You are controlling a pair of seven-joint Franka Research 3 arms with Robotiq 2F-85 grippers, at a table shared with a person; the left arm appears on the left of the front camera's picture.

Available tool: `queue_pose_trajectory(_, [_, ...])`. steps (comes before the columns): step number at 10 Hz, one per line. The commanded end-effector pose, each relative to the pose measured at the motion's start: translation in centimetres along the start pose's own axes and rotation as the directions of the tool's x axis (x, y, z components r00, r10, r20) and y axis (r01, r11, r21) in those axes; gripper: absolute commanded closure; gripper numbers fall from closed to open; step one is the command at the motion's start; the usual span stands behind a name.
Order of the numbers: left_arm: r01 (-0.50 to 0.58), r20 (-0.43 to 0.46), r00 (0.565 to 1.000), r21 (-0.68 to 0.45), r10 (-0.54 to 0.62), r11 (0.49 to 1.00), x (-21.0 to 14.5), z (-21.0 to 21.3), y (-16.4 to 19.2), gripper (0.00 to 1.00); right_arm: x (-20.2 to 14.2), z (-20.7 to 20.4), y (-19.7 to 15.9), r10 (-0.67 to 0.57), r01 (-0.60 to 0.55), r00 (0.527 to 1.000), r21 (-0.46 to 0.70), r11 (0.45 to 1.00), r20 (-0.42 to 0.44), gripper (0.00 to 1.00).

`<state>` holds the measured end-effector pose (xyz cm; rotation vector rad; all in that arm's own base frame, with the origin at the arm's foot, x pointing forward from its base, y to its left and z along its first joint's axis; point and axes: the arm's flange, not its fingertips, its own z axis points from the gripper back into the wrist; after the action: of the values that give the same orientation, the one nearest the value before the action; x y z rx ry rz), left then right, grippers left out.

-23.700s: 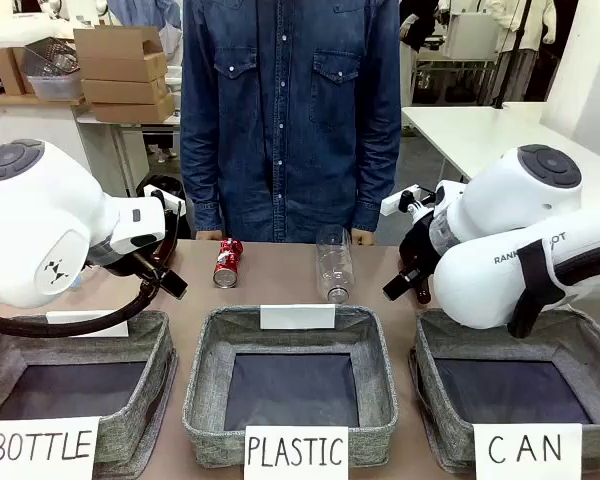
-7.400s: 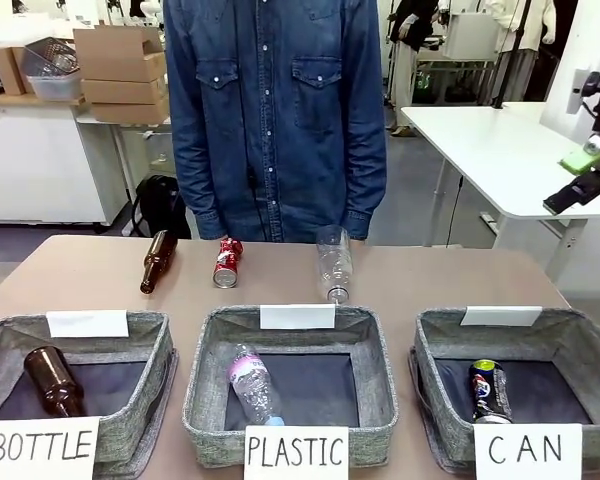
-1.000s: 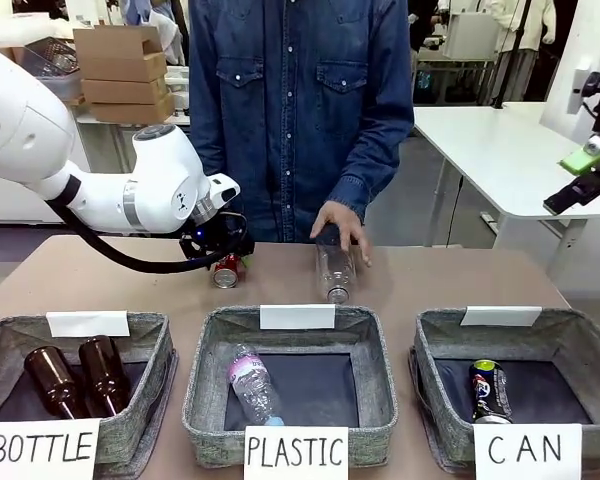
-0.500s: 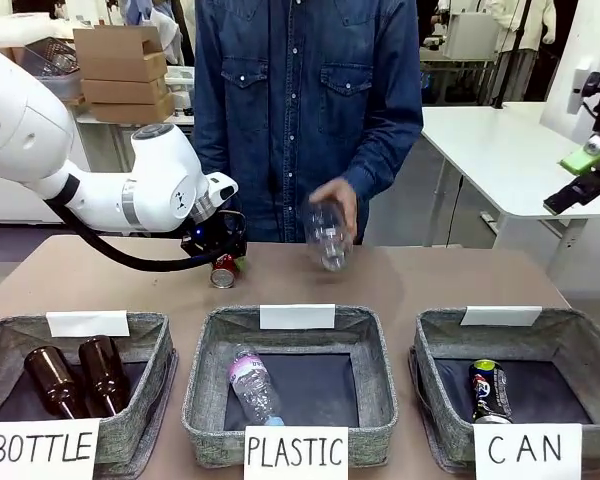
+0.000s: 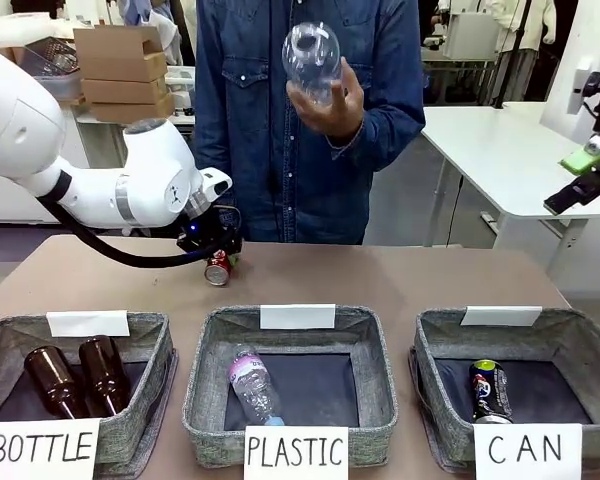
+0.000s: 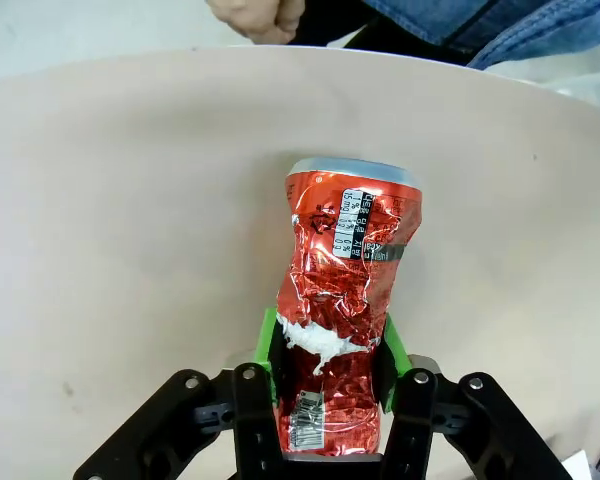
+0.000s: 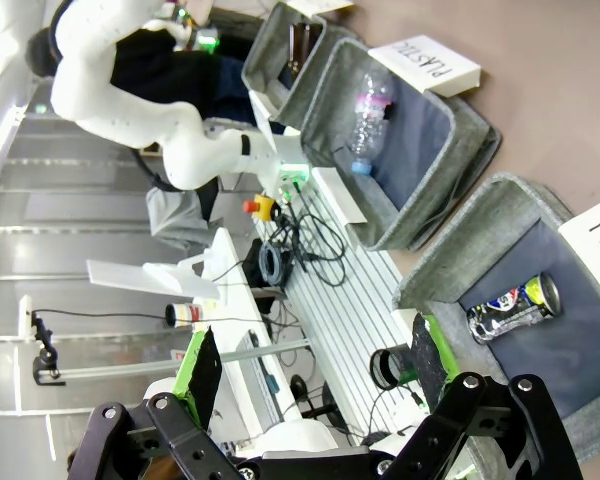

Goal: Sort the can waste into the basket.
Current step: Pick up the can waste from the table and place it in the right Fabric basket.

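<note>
A crushed red can (image 6: 345, 270) with white marks sits between the green pads of my left gripper (image 6: 330, 355), which is shut on its lower half. Across the table, that left gripper (image 5: 218, 262) holds the red can (image 5: 218, 268) low over the far side, near the person. I cannot tell whether the can touches the tabletop. A dark blue can (image 5: 490, 388) lies inside the grey CAN basket (image 5: 580, 325) at the front right. My right gripper (image 5: 585, 168) hangs open high at the right edge. From the right gripper (image 7: 315, 370), the blue can (image 7: 510, 310) and CAN basket (image 7: 450, 260) lie below.
The person's hand (image 5: 330, 105) holds a clear plastic bottle (image 5: 313, 55) up at chest height. The PLASTIC basket (image 5: 205, 370) in the middle holds a clear bottle (image 5: 252, 385). The BOTTLE basket (image 5: 150, 335) at the left holds two brown bottles (image 5: 80, 375).
The person picked the clear bottle off the table and raised it high. My left gripper moved toward the middle and down to the red can. The right arm rose and moved right.
</note>
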<state>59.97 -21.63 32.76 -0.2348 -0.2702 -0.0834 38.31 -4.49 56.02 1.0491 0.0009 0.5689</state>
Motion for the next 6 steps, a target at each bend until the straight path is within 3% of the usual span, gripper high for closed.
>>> queue_pose_trajectory(1, [-0.003,-0.043,0.999,-0.07,0.0,0.998,-1.4,5.6,2.8,0.73,-0.1,0.1,0.0,0.02,-0.019,1.0,-0.012,1.0,0.004,0.0])
queue_pose_trajectory(3, [0.058,-0.113,0.991,-0.158,-0.077,0.986,-4.3,14.8,7.2,0.73,-0.1,0.1,0.0,0.02,-0.019,1.0,-0.012,1.0,0.004,0.0])
queue_pose_trajectory(6, [0.129,-0.083,0.985,-0.253,-0.154,0.959,-11.9,28.5,13.9,0.73,-0.1,0.1,0.0,0.02,-0.019,1.0,-0.012,1.0,0.004,0.0])
